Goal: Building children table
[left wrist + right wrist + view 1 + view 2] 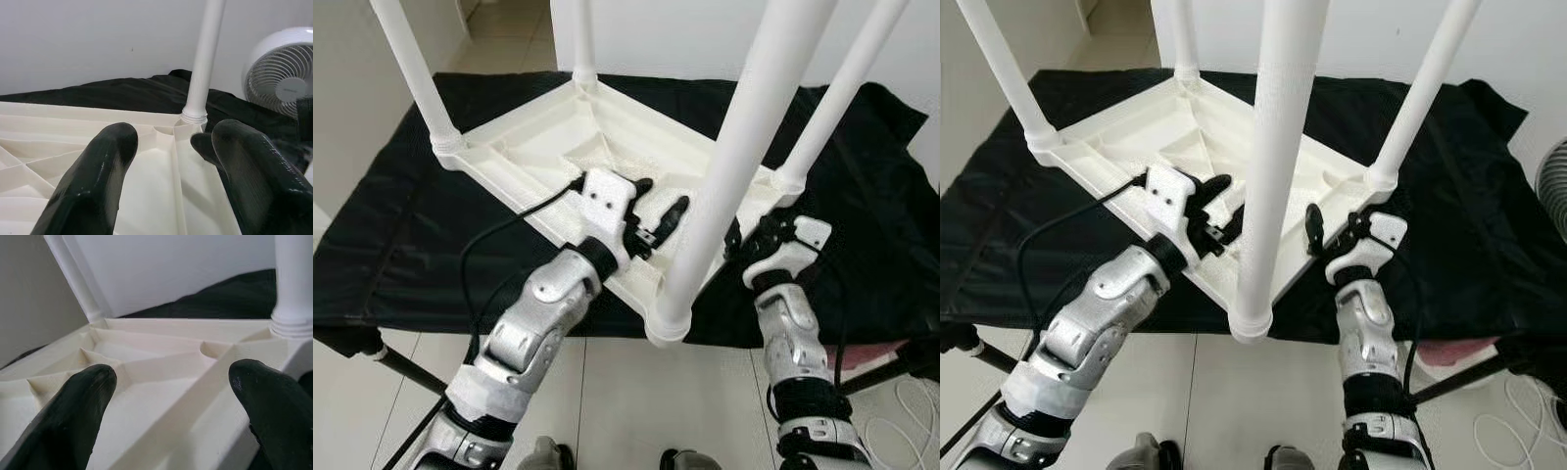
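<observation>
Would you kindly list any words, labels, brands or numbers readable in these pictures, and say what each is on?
None can be read.
Fan: a mark on its hub, too blurred to read.
Table, its legs, the cloth, the left tool and the right tool: no lettering visible.

Head cameras look down; wrist cameras sit close over the tabletop [558, 137].

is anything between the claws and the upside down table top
Nothing visible. The left claw is open over the table top by its near edge, and the right claw is open at the near right edge, beside the nearest leg.
</observation>
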Controlling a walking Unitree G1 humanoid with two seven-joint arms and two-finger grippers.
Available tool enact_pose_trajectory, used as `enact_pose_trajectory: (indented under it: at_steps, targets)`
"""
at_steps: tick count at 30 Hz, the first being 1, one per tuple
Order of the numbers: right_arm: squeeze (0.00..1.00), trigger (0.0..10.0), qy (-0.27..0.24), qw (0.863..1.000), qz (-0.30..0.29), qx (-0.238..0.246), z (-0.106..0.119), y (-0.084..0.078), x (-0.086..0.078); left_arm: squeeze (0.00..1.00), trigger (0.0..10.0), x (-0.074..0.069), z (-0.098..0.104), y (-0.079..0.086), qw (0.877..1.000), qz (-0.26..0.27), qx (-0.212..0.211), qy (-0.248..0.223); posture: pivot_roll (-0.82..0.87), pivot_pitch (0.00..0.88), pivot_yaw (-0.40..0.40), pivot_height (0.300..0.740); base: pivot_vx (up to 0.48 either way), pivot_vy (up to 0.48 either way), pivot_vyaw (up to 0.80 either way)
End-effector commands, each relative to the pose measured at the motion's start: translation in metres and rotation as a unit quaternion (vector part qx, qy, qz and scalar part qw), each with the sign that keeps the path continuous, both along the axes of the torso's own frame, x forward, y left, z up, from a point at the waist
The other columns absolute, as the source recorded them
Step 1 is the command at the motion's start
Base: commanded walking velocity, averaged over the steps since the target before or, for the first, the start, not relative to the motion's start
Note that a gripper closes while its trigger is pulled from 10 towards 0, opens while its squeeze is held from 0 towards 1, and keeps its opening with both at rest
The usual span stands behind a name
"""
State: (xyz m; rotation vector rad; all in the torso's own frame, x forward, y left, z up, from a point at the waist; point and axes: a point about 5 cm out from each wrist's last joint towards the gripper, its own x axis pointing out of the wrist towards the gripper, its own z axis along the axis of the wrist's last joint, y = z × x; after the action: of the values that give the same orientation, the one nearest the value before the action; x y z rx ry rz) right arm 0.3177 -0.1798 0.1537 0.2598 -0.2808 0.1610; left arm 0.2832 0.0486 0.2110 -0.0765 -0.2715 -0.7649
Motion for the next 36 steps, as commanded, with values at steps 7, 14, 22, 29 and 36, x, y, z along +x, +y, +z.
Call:
enact_pose_trajectory:
  at_steps: [7,14,22,29,36]
  targets:
    - [1.0,10.0,-0.005,0.996,0.085,-0.035,0.005,0.017,-0.02,0.0,10.0,-0.018,-0.024,0.014,0.988,-0.128,0.089,-0.005,-0.09,0.11,0.04,0.74,0.0,0.0,0.0]
    - [0.22,10.0,0.009,0.981,0.168,-0.1,0.017,-0.003,-0.037,0.0,10.0,-0.038,-0.044,0.052,0.966,-0.186,0.181,0.025,-0.09,0.103,0.044,0.74,0.0,0.0,0.0]
    - [0.0,10.0,0.029,0.957,0.246,-0.151,0.024,-0.015,-0.051,0.0,10.0,-0.047,-0.052,0.077,0.948,-0.208,0.239,0.04,-0.09,0.098,0.046,0.74,0.0,0.0,0.0]
    - [0.0,10.0,0.053,0.91,0.357,-0.203,0.024,-0.013,-0.068,0.0,10.0,-0.046,-0.059,0.091,0.922,-0.213,0.322,0.017,-0.09,0.095,0.041,0.74,0.0,0.0,0.0]
    - [0.0,10.0,0.066,0.873,0.426,-0.226,0.022,-0.006,-0.077,0.0,10.0,-0.034,-0.064,0.089,0.911,-0.202,0.36,-0.003,-0.09,0.092,0.04,0.74,0.0,0.0,0.0]
